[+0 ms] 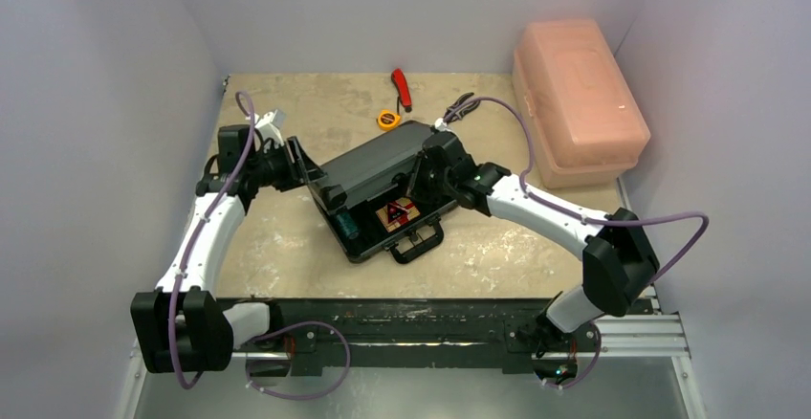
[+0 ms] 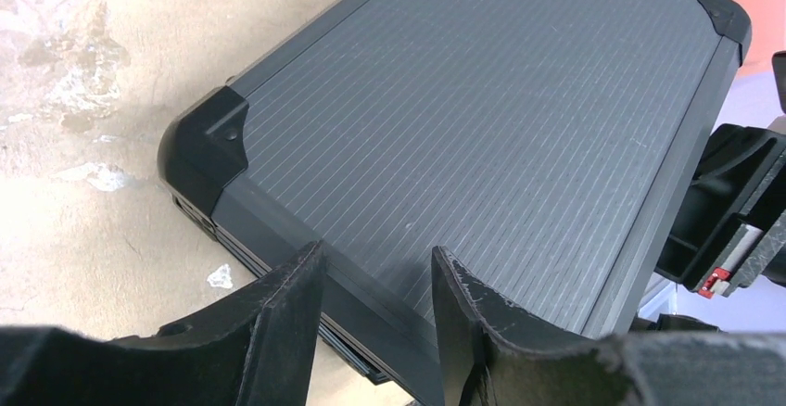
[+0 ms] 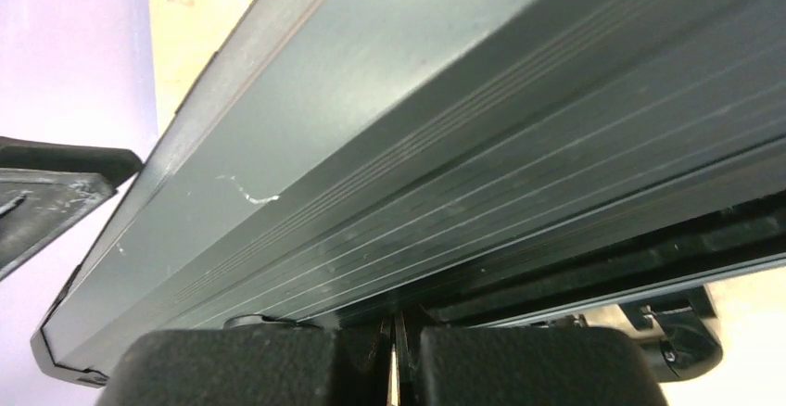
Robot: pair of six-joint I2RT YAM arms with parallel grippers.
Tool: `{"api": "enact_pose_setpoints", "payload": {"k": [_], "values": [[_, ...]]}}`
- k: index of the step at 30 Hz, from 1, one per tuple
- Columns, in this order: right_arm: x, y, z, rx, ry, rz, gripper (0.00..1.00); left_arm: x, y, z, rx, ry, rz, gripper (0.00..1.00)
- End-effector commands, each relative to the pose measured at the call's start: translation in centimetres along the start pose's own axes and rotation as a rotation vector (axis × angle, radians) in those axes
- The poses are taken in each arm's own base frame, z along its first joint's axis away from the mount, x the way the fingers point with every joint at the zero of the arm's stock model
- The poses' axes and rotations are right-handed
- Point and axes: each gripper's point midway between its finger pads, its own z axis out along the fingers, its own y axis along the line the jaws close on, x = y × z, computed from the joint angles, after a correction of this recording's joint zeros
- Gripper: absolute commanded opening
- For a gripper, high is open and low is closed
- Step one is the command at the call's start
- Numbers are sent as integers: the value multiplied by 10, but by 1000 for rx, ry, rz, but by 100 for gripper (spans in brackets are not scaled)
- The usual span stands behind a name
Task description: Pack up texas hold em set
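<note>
The black briefcase (image 1: 373,163) sits mid-table, angled, and we see its lid (image 2: 482,119) tilted part-way over the base, not flat on it. Through the open gap along the near side, a teal chip roll (image 1: 346,225) lies at the left end of the tray and a red-black triangle (image 1: 397,212) lies beside it toward the middle. The carry handle (image 1: 419,245) points at the arms.

On to the claws. The left gripper (image 2: 377,256) is at the lid's left end, its fingers (image 2: 292,318) part open with the lid's rim running between them. We can't tell whether either finger actually touches it.

The right gripper (image 1: 427,166) is at the lid's right end. From its own camera, the right gripper (image 3: 394,330) has its two pads drawn together with only a hairline slit between them, tucked right under the ribbed face of the lid (image 3: 417,146). We see nothing pinched in that slit.

Further out, the worn tan table (image 1: 287,242) carries a red-handled tool (image 1: 402,89) and a small yellow round object (image 1: 387,120) behind the case. A large pink box (image 1: 579,103) stands closed in the far right corner, well apart from the case.
</note>
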Motion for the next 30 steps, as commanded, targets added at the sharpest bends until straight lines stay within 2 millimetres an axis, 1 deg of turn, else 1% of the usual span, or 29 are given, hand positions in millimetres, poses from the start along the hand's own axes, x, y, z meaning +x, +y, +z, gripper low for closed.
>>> {"api": "enact_pose_setpoints", "payload": {"k": [1,7,12,13,20,22,26,30], "values": [[-24,10,-8,-50,-116,27,0,31,6,-2,-27,95,-44,45],[-14,-12,-15,-2,-122,29,0,30,7,-2,-33,94,-41,45],[-6,-37,-24,58,-135,15,0,29,6,-4,-41,90,-31,45],[-2,-46,-26,79,-134,11,0,28,5,-5,-41,91,-30,45],[12,-93,-43,187,-172,-24,0,19,-1,-9,-37,77,-11,45],[16,-104,-47,207,-179,-36,3,16,-3,-10,-47,73,3,43],[23,-116,-54,205,-188,-62,14,20,-18,-6,-64,114,86,43],[32,-117,-58,149,-183,-85,24,21,-42,-3,-55,130,171,43]]}}
